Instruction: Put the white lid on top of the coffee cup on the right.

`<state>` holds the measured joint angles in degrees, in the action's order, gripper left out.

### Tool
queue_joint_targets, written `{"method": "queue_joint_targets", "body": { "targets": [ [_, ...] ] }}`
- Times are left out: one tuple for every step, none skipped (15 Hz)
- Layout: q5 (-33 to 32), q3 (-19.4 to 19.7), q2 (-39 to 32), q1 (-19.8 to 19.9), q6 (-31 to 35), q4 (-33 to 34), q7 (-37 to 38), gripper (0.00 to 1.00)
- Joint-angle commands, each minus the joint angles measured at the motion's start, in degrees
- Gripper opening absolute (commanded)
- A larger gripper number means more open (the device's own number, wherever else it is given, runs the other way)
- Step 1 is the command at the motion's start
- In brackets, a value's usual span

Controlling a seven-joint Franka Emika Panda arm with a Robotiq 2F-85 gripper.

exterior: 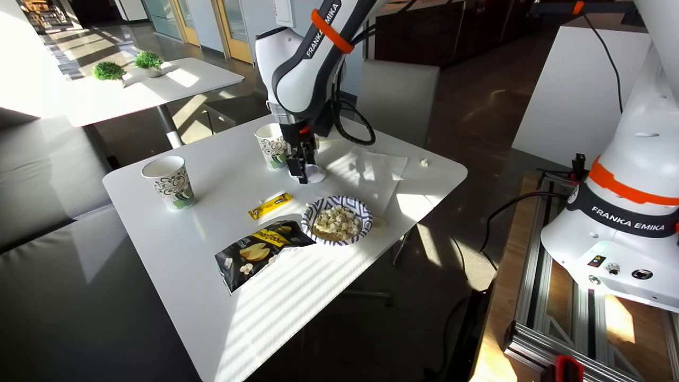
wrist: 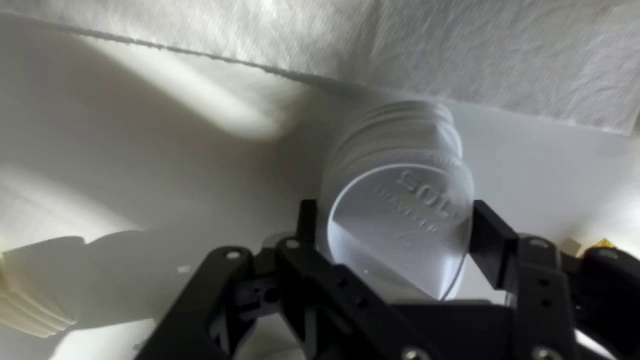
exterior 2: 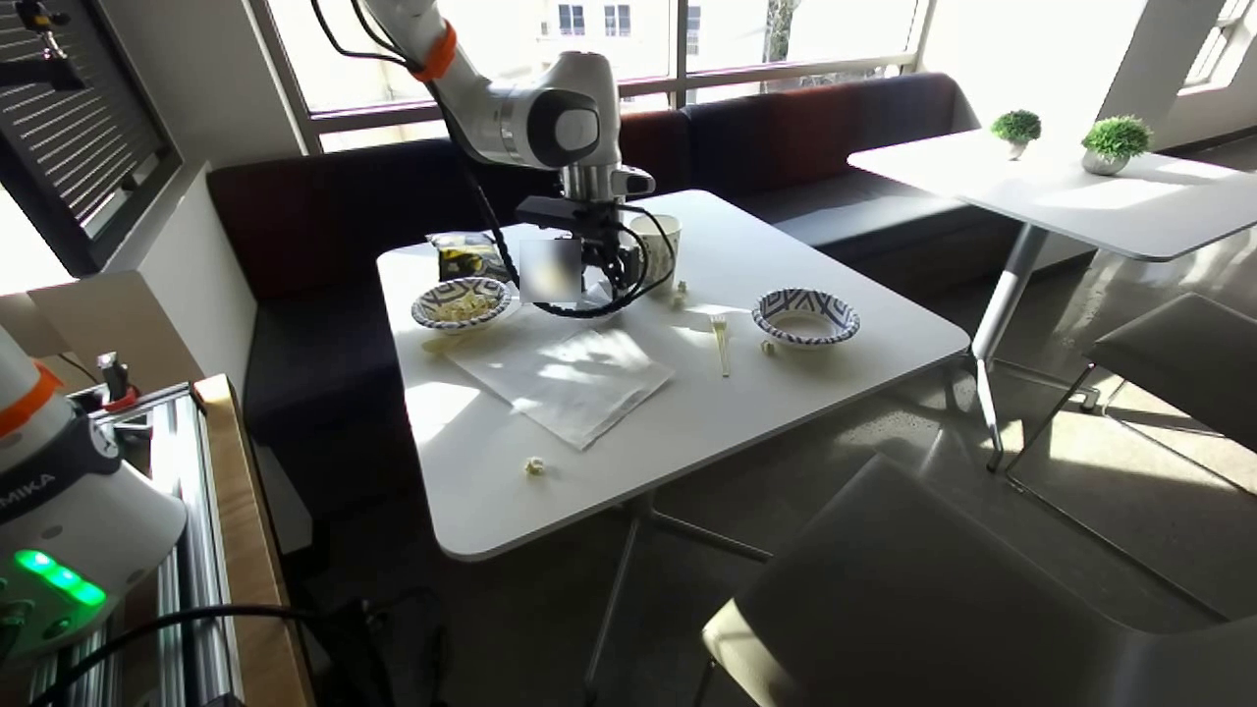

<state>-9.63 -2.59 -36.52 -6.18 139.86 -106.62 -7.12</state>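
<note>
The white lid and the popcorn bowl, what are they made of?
White lid: probably thin plastic, smooth with a soft sheen; raised letters stand out on top. Popcorn bowl: maybe paper, from its printed pattern and crimped-looking edge; whether matte or shiny, I can't tell.

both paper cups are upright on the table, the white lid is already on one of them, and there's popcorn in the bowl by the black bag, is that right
Not quite: the white lid is on neither paper cup; the wrist view shows it between the gripper fingers. Both cups are upright on the table, and there's popcorn in the bowl by the black bag.
</note>
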Motion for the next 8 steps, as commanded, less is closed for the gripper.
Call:
{"method": "queue_joint_targets", "body": {
  "targets": [
    [-1.2,0.8,2.6,-0.4,0.6,-2.4,1.3,0.43],
    [-1.3,1.0,3.3,-0.5,0.6,-2.7,1.5,0.35],
    [-1.3,1.0,4.0,-0.3,0.8,-3.0,1.3,0.28],
    [-1.6,1.3,4.7,-0.5,0.5,-3.3,1.6,0.18],
    [-1.7,1.4,5.4,-0.5,0.4,-3.5,1.7,0.08],
    [-1.7,1.5,5.7,-0.4,0.5,-3.6,1.7,0.06],
    [-1.8,1.6,6.1,-0.4,0.4,-3.7,1.7,0.08],
    [-1.9,1.6,6.5,-0.4,0.3,-3.9,1.6,0.07]
  ]
}}
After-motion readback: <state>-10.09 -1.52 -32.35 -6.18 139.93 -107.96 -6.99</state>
